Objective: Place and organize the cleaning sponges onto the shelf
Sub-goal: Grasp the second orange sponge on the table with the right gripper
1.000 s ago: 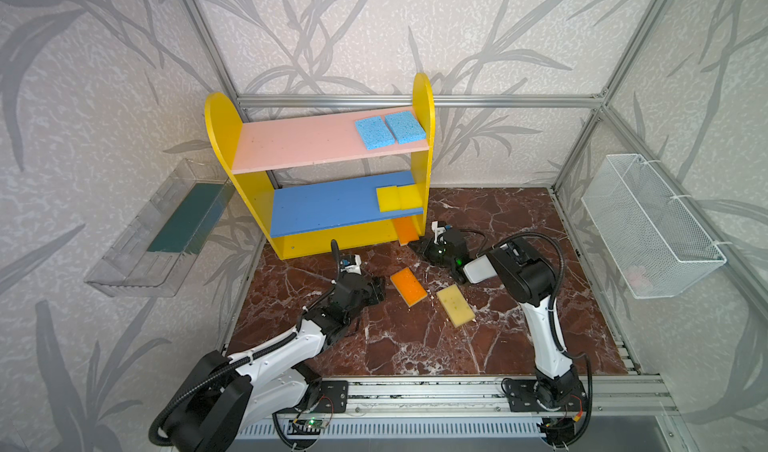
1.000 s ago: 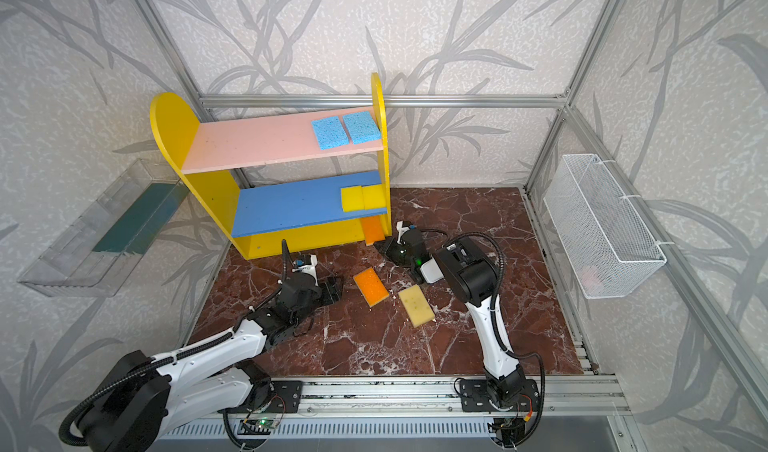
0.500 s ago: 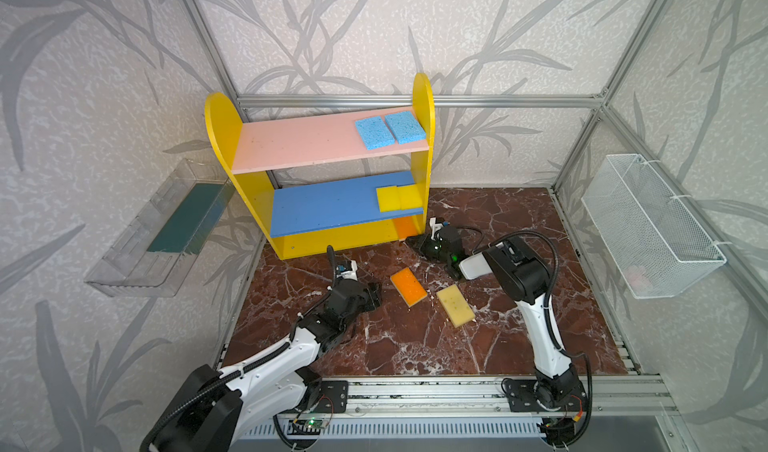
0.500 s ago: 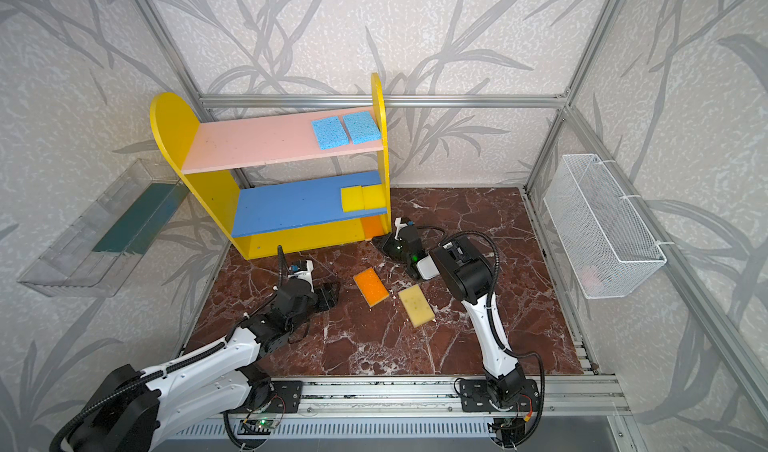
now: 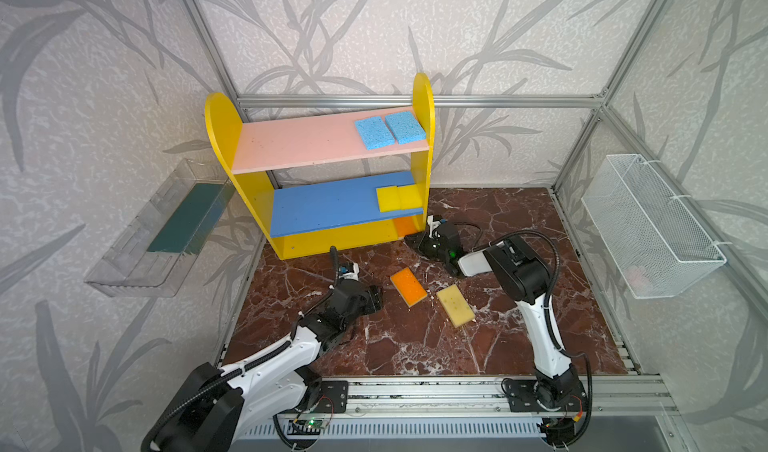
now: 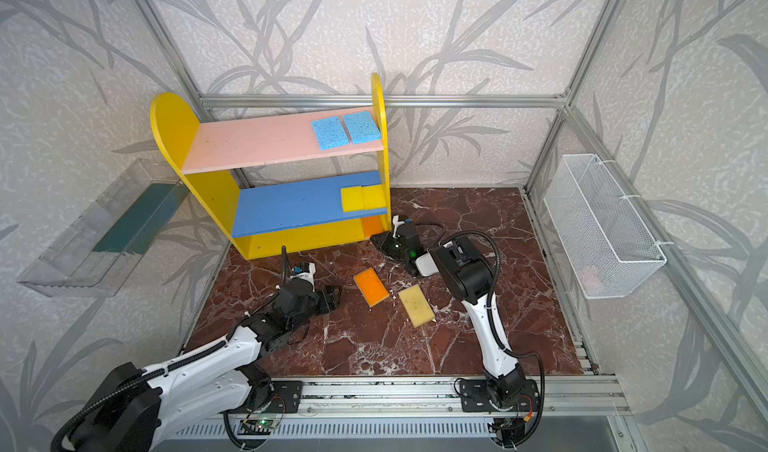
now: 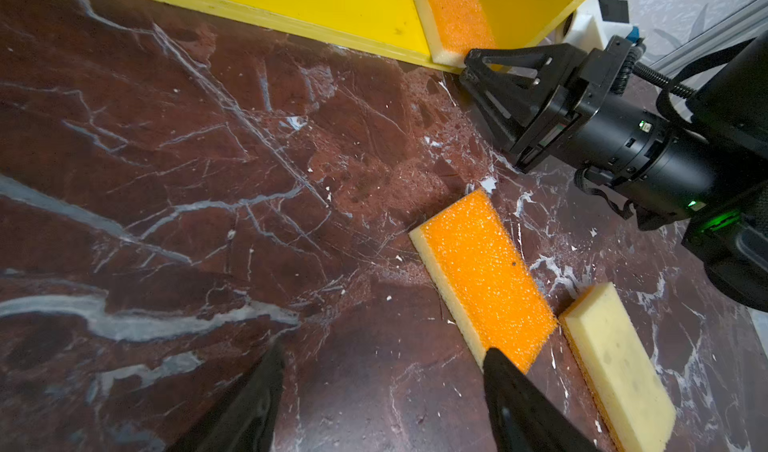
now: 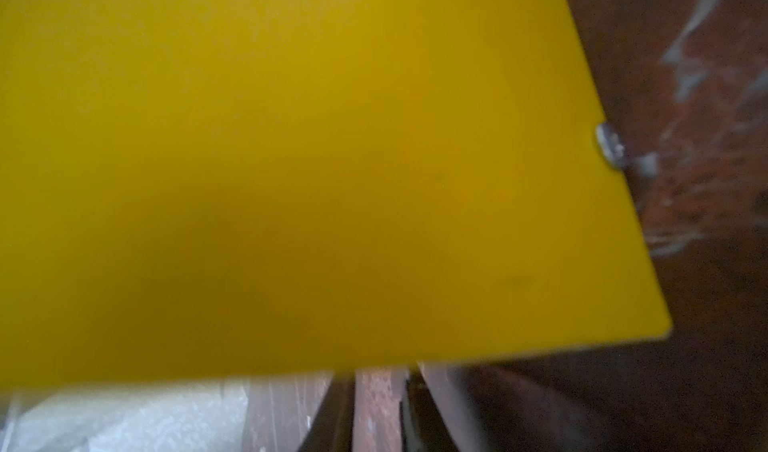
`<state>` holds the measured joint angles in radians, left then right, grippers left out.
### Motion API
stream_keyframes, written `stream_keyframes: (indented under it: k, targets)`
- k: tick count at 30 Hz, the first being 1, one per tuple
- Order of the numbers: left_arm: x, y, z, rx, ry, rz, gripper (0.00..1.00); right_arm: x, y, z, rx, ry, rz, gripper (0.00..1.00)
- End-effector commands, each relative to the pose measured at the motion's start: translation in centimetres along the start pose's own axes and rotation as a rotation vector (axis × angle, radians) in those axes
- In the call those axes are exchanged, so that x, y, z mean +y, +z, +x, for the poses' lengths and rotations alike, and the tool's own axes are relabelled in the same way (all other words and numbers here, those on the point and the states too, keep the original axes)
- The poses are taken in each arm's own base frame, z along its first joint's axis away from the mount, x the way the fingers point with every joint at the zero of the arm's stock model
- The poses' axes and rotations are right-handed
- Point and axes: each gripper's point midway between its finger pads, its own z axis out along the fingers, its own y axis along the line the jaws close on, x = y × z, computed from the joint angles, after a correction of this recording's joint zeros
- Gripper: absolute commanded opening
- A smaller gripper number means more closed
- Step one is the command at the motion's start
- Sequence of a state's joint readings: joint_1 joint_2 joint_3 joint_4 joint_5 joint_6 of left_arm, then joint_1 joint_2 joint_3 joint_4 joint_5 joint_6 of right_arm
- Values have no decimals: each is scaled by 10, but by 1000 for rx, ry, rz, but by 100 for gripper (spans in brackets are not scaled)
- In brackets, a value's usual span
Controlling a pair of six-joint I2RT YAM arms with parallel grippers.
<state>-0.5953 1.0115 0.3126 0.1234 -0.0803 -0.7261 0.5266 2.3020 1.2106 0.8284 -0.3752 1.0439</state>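
Arms come first: in both top views we see the left arm lying low from the lower left of the frame toward the centre. Its left gripper [image 5: 376,298] [image 6: 332,298] [image 7: 382,354] hangs just over the marble floor [image 5: 415,346], its black fingers [image 7: 519,404] spread wide around nothing, near the loose orange sponge [image 5: 408,286] [image 7: 482,275]. The right arm rises from the lower right rail, folds at the elbow and reaches toward the centre. Its right gripper [image 5: 409,240] [image 6: 374,240] [image 7: 464,68] is at the front right corner of the shelf [image 5: 222,125], jaws narrowly parted and holding nothing. We cannot tell whether its tips touch the shelved orange sponge [image 5: 404,226] [image 7: 455,13]. We count seven sponges. Two blue sponges [image 5: 372,133] [image 5: 404,127] lie side by side at the right end of the pink board [image 5: 299,146]. Two bright yellow sponges [image 5: 388,199] [image 5: 409,197] sit together at the right end of the blue board [image 5: 328,208]. One orange sponge is on the yellow base [image 5: 332,237], and one lies on the floor. One pale speckled sponge [image 5: 455,305] [image 7: 615,358] lies just beside the loose orange one, to its right.
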Motion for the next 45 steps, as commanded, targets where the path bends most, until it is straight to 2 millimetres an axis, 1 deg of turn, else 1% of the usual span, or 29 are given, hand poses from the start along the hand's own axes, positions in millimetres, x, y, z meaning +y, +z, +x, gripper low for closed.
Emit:
stream_keyframes:
  k: [1,2,4,6,7,8,9,11,13,15,17,18,19,24,27,29,30,31,37,40,45]
  targets:
    - [-9,-2,-10,-10,-13,14,79,30,-21,1,20,-109,-27,42]
    - [-8,-3,-12,-16,-4,5,83,36,-28,4,33,-144,-32,50]
    - [-7,-7,-19,-34,11,-20,91,48,-42,11,79,-225,-42,62]
    - [-7,-10,-27,-52,21,-27,98,57,-56,21,134,-316,-32,68]
    - [-8,-11,-32,-60,23,-30,99,63,-65,26,156,-362,-23,71]
    - [-8,-12,-35,-65,23,-33,99,62,-74,34,188,-424,-1,74]
    - [-9,-12,-38,-67,22,-34,99,67,-82,39,208,-472,10,77]
    - [-10,-12,-42,-74,12,-30,99,76,-97,53,268,-592,30,88]
    - [-10,-12,-46,-80,1,-30,99,78,-107,71,339,-702,83,91]
    - [-8,-13,-48,-85,-11,-34,99,76,-117,86,400,-784,148,93]
    - [-4,-15,-50,-90,-22,-41,99,65,-124,101,451,-820,218,94]
    - [-2,-16,-51,-95,-27,-45,99,73,-130,103,445,-844,229,94]
    - [0,-18,-51,-98,-32,-50,99,70,-133,108,455,-860,257,94]
    - [8,-26,-47,-105,-40,-57,99,57,-137,127,491,-966,344,96]
    - [15,-28,-40,-94,-39,-74,99,45,-136,133,509,-991,387,97]
    - [19,-30,-37,-94,-46,-77,99,44,-137,135,511,-1000,394,98]
    - [20,-30,-35,-95,-49,-76,99,33,-134,140,538,-1001,413,100]
    - [22,-30,-33,-92,-52,-76,99,30,-133,143,550,-1004,419,99]
    - [28,-29,-25,-79,-55,-82,99,18,-127,150,589,-1003,449,99]
    - [27,-28,-26,-77,-51,-80,99,12,-122,153,608,-989,455,99]
    - [28,-28,-26,-78,-45,-83,99,9,-113,162,629,-979,456,99]
